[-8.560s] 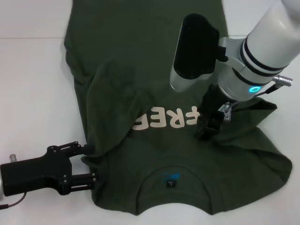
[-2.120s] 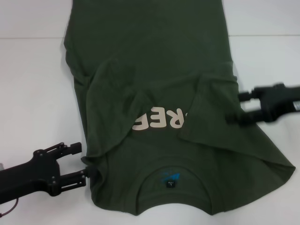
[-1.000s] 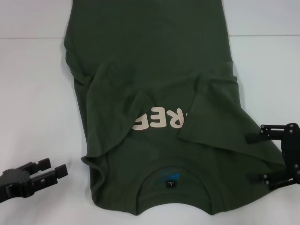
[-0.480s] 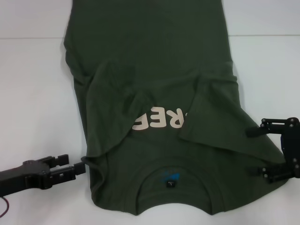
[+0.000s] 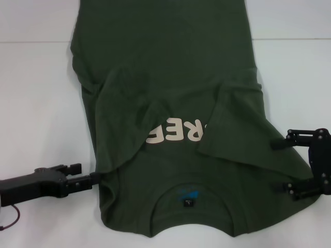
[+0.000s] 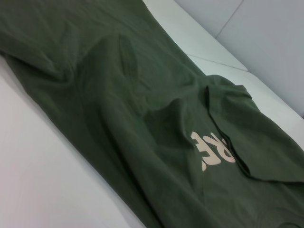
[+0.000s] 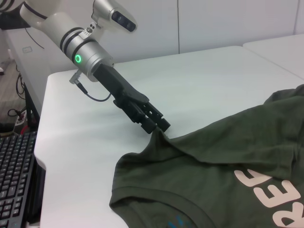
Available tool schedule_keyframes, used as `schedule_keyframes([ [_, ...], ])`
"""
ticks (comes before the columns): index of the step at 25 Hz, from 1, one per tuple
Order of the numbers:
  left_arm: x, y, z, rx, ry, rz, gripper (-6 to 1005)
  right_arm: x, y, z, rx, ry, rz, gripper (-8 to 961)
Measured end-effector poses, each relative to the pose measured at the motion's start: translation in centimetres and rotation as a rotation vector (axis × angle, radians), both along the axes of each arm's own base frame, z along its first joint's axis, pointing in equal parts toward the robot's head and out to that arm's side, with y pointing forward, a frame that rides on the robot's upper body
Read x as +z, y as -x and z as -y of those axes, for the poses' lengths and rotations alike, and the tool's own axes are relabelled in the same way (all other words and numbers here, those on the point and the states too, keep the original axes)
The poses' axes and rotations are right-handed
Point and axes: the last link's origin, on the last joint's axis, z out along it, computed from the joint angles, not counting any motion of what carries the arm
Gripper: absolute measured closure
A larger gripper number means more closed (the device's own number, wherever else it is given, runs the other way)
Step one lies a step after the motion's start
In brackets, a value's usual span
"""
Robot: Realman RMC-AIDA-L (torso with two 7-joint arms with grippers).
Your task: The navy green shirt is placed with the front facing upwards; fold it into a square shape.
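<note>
The navy green shirt lies flat on the white table, collar nearest me, with both sleeves folded in over the cream lettering. My left gripper reaches in low from the lower left. It is mostly open, and its tips touch the shirt's left shoulder edge. The right wrist view shows this gripper at the pointed corner of the shirt. My right gripper is open wide, with one finger over the fabric and the other by the right shoulder edge.
The white table spreads bare on both sides of the shirt. The collar label with its blue mark sits near the front edge. Beyond the table's end, a keyboard and cables show in the right wrist view.
My left gripper has slid right from the lower-left corner until its tips reach the shirt's shoulder edge. The right gripper rose and went from the sleeve to the right shoulder, then hardly moved.
</note>
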Motion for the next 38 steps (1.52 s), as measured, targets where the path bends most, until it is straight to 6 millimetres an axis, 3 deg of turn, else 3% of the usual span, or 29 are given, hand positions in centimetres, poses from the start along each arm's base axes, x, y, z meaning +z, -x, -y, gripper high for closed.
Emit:
schedule_keyframes([
  [24,-2.0,-1.0,-0.6,-0.040,0.135,-0.082,367,0.1,-0.6,-0.4,-0.029,-0.055,-0.001,11],
  [35,-2.0,-1.4,-1.1,-0.055,0.140,-0.088,598,0.1,-0.8,-0.4,-0.035,-0.067,0.003,12],
  [38,-2.0,-1.6,-1.1,-0.058,0.141,-0.083,732,0.1,-0.9,-0.4,-0.038,-0.071,0.003,12],
])
